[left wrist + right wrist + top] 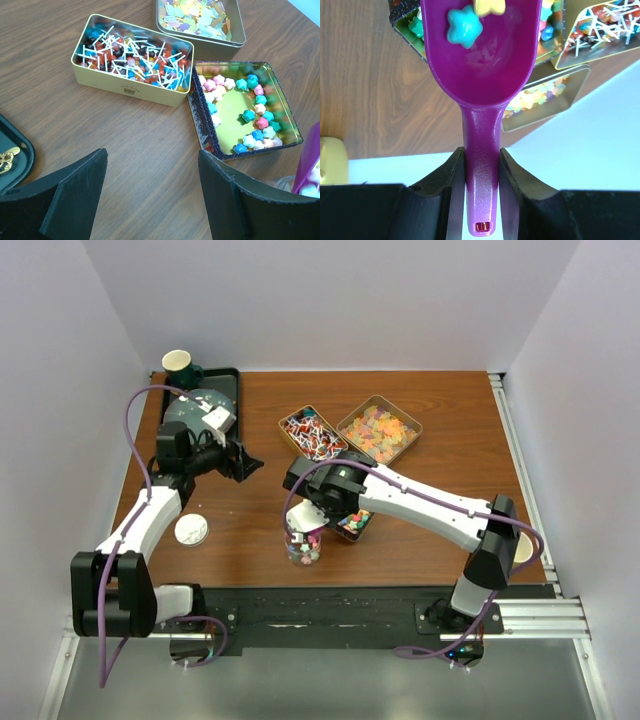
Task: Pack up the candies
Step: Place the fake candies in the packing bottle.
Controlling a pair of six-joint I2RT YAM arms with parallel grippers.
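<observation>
The candies lie in three open tins: red, white and blue stick sweets, orange-yellow gummies, and bright star-shaped pieces. My right gripper is shut on the handle of the purple scoop. A teal star candy and a yellow one sit in its bowl. In the top view the right gripper holds the scoop over a clear jar that has candies inside. My left gripper hangs open over bare wood, left of the star tin, holding nothing.
A black tray at the back left carries a green cup and a round grey object. A white lid lies beside the left arm. A pale round object sits behind the right arm's elbow.
</observation>
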